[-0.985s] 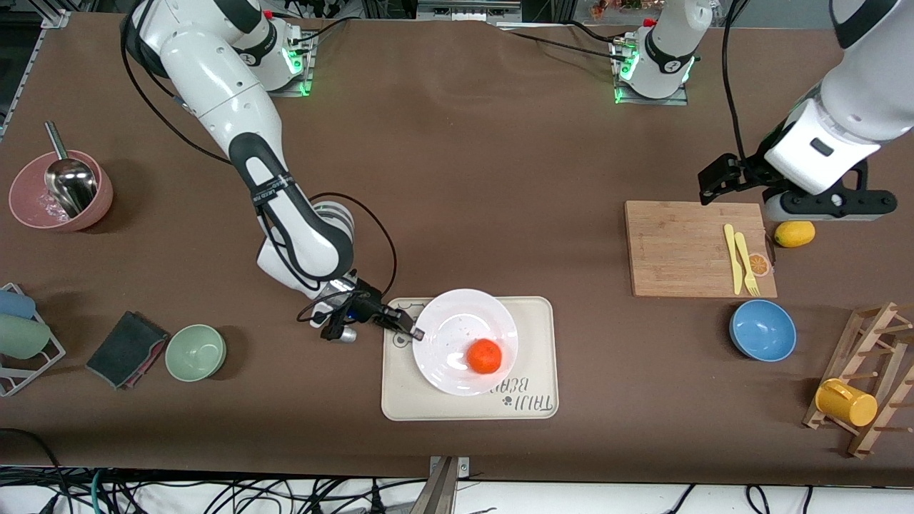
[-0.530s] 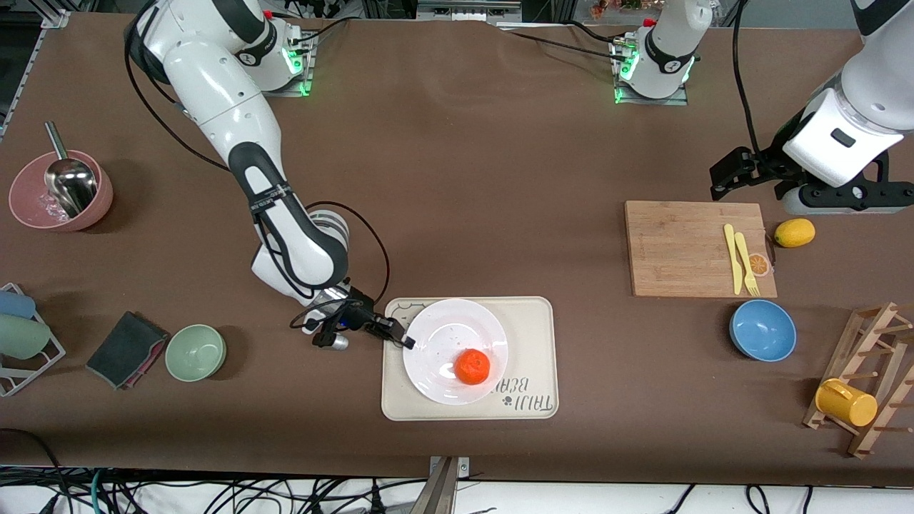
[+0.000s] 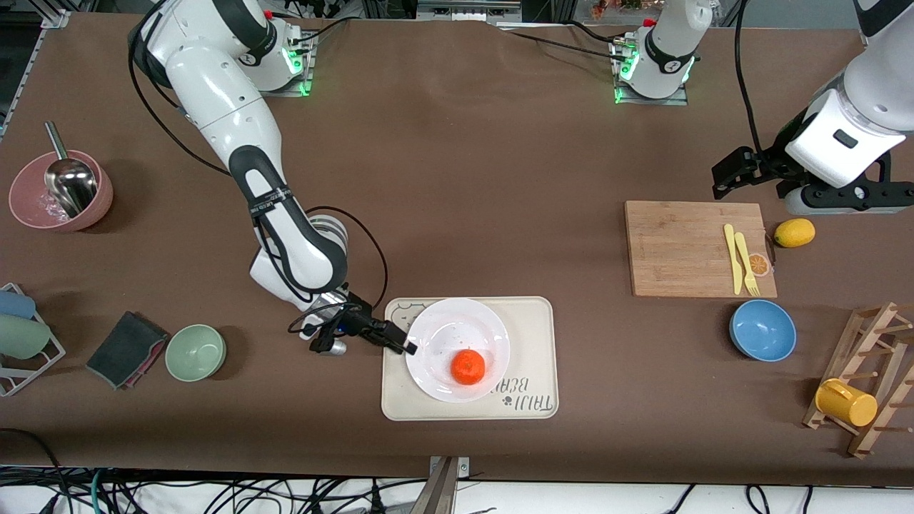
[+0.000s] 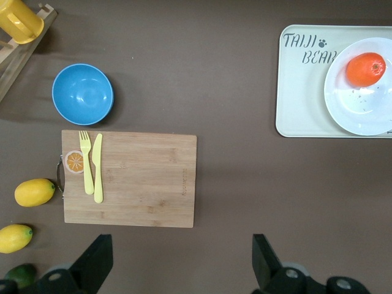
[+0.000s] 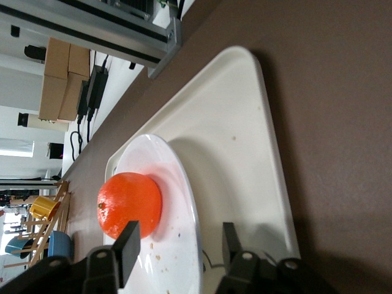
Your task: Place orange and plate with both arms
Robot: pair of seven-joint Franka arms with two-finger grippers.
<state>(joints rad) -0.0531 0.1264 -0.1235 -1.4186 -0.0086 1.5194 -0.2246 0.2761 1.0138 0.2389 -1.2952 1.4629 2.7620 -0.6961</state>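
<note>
With the plate [image 3: 457,350] and orange [image 3: 468,367] on the tray [image 3: 532,343], I'd back the right tool [image 3: 403,347], fingers spread astride the plate's rim; left tool [image 4: 180,266] waits spread.

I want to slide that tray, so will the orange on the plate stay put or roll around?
The orange is round and sits loose on the smooth white plate, so it would probably roll. The plate's raised rim might keep it in. Its slightly flattened shape may help a little.

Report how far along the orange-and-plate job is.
Done: the orange sits on the plate, and the plate rests on the bear-print tray. In hand: the right gripper stands open at the plate's rim. Left gripper waits open above the table beside the cutting board. Left: right arm's retreat.
</note>
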